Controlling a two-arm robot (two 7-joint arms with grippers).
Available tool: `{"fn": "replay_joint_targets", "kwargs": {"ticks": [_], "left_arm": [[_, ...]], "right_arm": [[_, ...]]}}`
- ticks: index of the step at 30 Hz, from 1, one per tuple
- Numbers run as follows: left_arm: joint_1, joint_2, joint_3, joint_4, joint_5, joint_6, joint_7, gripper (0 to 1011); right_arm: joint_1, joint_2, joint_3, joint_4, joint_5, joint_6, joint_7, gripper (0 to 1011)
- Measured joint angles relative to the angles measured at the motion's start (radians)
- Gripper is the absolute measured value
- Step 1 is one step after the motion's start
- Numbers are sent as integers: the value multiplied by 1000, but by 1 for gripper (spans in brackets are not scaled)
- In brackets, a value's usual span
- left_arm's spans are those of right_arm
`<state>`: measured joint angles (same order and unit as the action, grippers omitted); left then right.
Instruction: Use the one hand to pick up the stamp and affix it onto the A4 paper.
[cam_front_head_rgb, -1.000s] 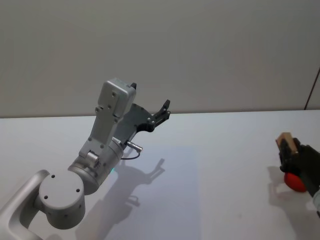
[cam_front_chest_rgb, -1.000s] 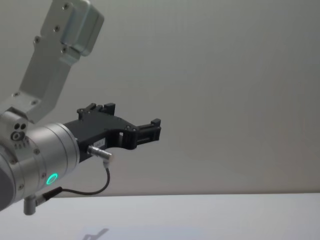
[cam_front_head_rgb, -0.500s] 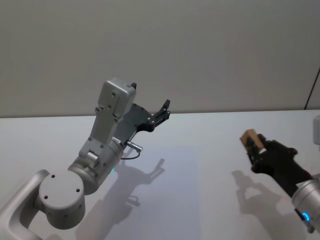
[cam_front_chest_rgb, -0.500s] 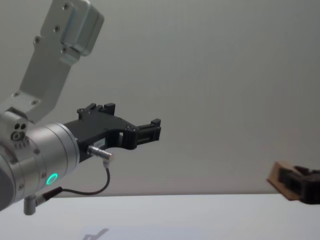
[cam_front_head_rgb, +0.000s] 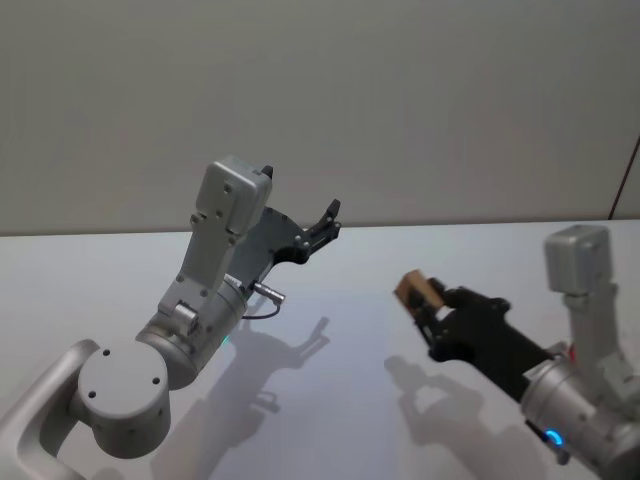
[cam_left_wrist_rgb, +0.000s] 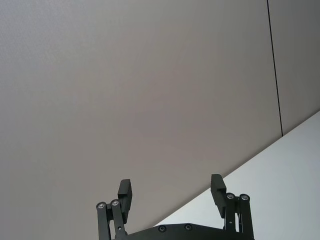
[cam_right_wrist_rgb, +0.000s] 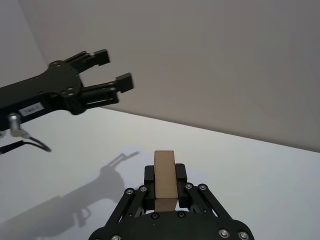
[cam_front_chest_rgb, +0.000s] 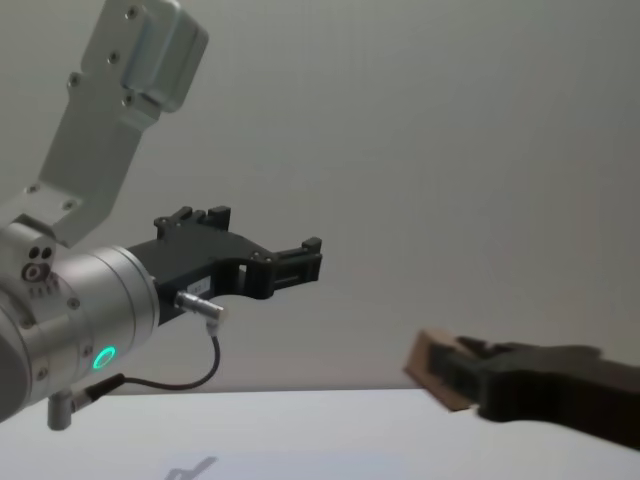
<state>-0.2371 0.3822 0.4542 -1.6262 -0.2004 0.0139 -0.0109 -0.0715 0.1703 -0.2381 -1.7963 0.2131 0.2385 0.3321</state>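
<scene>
Now the right gripper (cam_front_head_rgb: 430, 305), clamped on the stamp (cam_front_head_rgb: 415, 289), is farther left than half a second ago. It is airborne mid-table, by the far right corner of the paper (cam_front_head_rgb: 330, 400). Judgement: carry nearly done, press-down pending. Parked raised at left: left gripper (cam_front_head_rgb: 325, 222), fingers spread. White table (cam_front_head_rgb: 100, 265); plain grey wall (cam_front_head_rgb: 420, 100).

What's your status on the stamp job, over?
Right gripper shut on the stamp, held in the air above the table. Left gripper open, raised at left. Stamp not yet pressed down. Nothing seen in its way.
</scene>
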Motion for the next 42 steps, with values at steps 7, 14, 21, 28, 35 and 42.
{"fn": "replay_joint_targets", "kwargs": {"ticks": [7, 14, 21, 28, 35, 42], "left_arm": [[0, 0, 0, 0, 0, 0, 0, 1001], [0, 0, 0, 0, 0, 0, 0, 1001], [0, 0, 0, 0, 0, 0, 0, 1001], [0, 0, 0, 0, 0, 0, 0, 1001], [0, 0, 0, 0, 0, 0, 0, 1001], [0, 0, 0, 0, 0, 0, 0, 1001]], "right_arm": [[39, -33, -36, 55, -34, 5, 90, 229], [91, -73, -75, 146, -81, 4, 174, 229], [158, -120, -114, 275, -149, -7, 250, 228], [222, -160, -147, 401, -223, -29, 299, 229], [259, -179, -163, 470, -271, -52, 323, 229], [279, -186, -174, 501, -302, -68, 340, 228]]}}
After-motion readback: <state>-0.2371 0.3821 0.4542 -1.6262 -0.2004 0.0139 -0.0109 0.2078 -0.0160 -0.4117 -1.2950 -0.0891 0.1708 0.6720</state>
